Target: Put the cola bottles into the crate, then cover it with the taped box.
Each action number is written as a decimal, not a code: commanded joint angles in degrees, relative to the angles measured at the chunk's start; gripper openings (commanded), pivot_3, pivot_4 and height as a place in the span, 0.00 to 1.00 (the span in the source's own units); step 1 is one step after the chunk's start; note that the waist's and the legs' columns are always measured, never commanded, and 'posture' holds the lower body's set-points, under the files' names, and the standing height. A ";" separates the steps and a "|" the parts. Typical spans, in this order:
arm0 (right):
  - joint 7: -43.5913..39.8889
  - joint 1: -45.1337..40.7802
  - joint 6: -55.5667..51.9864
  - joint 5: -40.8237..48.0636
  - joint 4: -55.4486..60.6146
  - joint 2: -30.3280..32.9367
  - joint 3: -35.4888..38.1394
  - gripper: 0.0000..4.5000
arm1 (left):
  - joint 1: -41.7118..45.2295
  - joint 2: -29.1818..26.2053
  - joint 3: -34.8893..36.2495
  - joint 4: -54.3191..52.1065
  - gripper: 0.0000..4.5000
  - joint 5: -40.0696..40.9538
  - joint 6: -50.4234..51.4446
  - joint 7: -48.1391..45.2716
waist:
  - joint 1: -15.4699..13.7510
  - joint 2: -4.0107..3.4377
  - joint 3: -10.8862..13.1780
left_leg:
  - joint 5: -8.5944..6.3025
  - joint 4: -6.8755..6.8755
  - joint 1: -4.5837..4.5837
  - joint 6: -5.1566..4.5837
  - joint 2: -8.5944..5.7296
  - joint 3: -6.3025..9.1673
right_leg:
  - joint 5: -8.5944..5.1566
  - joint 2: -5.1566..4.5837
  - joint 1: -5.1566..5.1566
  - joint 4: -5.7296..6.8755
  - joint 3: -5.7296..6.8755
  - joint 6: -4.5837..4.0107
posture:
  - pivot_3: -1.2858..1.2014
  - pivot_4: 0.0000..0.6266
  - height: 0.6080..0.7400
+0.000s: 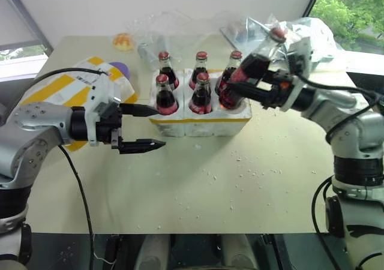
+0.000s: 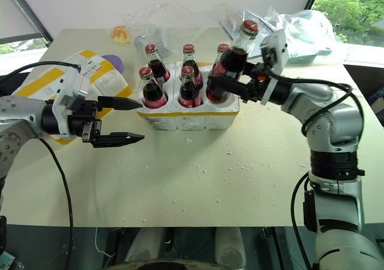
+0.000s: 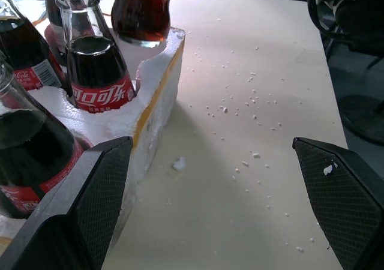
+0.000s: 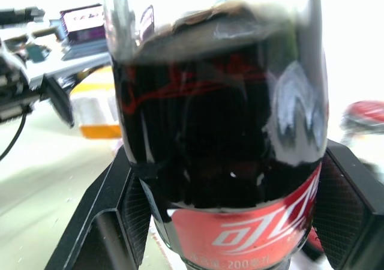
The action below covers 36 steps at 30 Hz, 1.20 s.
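The right claw [image 2: 223, 85] was clamped on one cola bottle [image 2: 231, 62], holding it tilted over the right near corner of the crate [image 2: 189, 119], its base above the one open well. Five more cola bottles stood in the crate: three in the far row, two in the near row, making six in all. The left claw [image 2: 133, 120] hung with its two fingers wide apart, holding nothing, just beside the crate's left end. The one taped box [image 1: 66, 90] lay on the desk [image 1: 228, 186] behind the left arm. White foam crumbs [image 3: 252, 105] dotted the desk.
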State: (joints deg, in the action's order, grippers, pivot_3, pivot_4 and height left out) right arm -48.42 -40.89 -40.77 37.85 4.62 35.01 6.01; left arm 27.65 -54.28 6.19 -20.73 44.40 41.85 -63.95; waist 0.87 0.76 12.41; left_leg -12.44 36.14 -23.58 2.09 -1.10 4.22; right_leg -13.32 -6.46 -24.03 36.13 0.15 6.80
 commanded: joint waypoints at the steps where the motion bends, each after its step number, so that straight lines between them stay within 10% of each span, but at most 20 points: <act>1: -0.33 -1.05 3.52 -1.58 -0.02 -0.09 0.63 0.63 | -0.21 -0.48 2.36 -1.82 1.00 0.53 -0.67 0.26 | 0.02 0.00 0.00 | 0.00 -0.01 0.00 0.00 0.00 0.00 | 0.00 0.00 -0.01 0.00 0.00 0.00 | 0.52 0.24 0.98; 23: -3.61 0.18 6.24 -7.08 -5.47 -0.92 -3.35 0.63 | -0.68 -0.59 3.11 -2.93 1.00 0.97 0.09 1.21 | 0.16 0.01 -0.01 | 0.00 -0.02 0.00 0.00 0.00 0.00 | 0.00 0.00 -0.04 0.03 0.00 0.00 | 0.52 0.24 0.98; 27: -3.62 -0.38 4.91 -7.51 -6.81 -0.96 -3.74 0.99 | -0.75 -0.63 3.16 -2.99 1.00 0.94 0.09 1.20 | 0.17 0.01 -0.01 | 0.00 -0.03 0.00 0.00 0.00 0.00 | 0.00 0.00 -0.04 0.02 0.00 0.00 | 0.52 0.24 0.98; 36: -6.38 -1.19 6.65 -8.53 -7.06 1.88 -2.82 0.99 | -1.55 0.30 4.02 -4.09 1.00 1.13 0.02 3.64 | 0.17 0.01 -0.01 | 0.00 0.00 0.01 0.00 0.00 0.00 | 0.01 0.01 -0.04 0.04 0.00 -0.01 | 0.52 0.24 0.98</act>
State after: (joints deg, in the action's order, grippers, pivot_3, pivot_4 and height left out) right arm -53.61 -39.93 -35.73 29.37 -3.63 35.27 0.98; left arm 25.59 -54.00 7.84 -22.99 44.62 42.16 -61.13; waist 1.04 0.77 12.40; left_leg -12.44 36.13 -23.57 2.09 -1.10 4.22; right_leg -13.32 -6.45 -24.06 36.16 0.15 6.79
